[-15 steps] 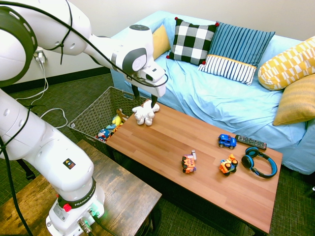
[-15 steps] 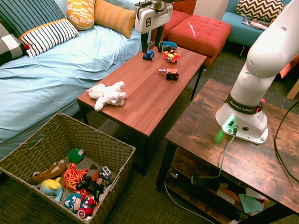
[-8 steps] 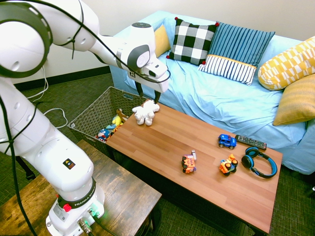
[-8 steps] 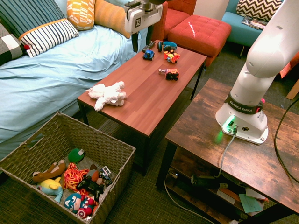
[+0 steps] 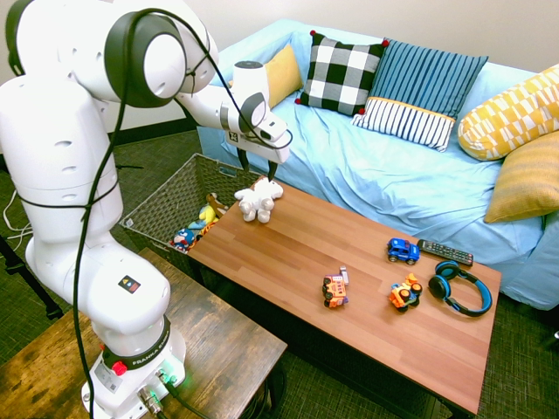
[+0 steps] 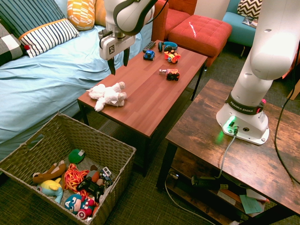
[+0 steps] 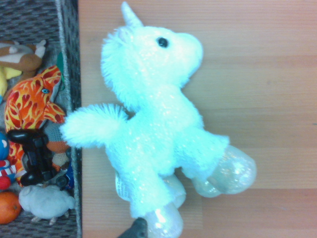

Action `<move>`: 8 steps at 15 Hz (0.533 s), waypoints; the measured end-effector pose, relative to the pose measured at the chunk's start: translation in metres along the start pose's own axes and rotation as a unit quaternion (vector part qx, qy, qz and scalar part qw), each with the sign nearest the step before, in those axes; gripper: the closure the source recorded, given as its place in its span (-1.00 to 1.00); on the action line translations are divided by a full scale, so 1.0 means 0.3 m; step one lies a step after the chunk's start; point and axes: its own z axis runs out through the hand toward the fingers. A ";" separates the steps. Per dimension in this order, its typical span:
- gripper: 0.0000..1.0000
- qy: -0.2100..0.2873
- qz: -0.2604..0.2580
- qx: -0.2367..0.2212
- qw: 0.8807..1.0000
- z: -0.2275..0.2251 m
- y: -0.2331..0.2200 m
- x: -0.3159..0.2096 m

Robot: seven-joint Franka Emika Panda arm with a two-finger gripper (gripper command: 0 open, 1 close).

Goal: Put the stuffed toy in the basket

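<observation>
Toy: the white fluffy stuffed toy (image 5: pixel 258 199) (image 6: pixel 108 94) (image 7: pixel 158 124), a plush animal with a small horn and shiny hooves, lies on its side at the far left corner of the tabletop, close to the edge.
Tabletop: reddish-brown wooden tabletop (image 5: pixel 349 288) (image 6: pixel 154 84) (image 7: pixel 257 99) of a low table standing in front of a light blue sofa (image 5: pixel 384 175) (image 6: pixel 42 79).
Tool: the tool (image 5: pixel 259 166) (image 6: pixel 118 58) hangs above the toy, apart from it, fingers pointing down with a clear gap between them, gripping nothing.
Basket: large dark woven basket (image 5: pixel 166 202) (image 6: pixel 101 152) (image 7: pixel 69 74) on the floor just beside the tabletop end where the toy lies; it holds a mix of colourful toys.
Small toys: a blue toy car (image 5: pixel 403 251) (image 6: pixel 149 55) and two orange-and-red toy vehicles (image 5: pixel 335 289) (image 6: pixel 169 73) stand toward the right end, well apart from the plush.
Other items: blue headphones (image 5: pixel 459 288) and a black remote (image 5: pixel 445 252) lie at the right end.
</observation>
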 end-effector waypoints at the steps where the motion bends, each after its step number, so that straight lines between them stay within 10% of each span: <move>1: -1.00 0.002 0.001 -0.004 1.000 0.050 -0.022 0.003; 8: -1.00 0.014 0.001 -0.017 1.000 0.292 -0.165 0.028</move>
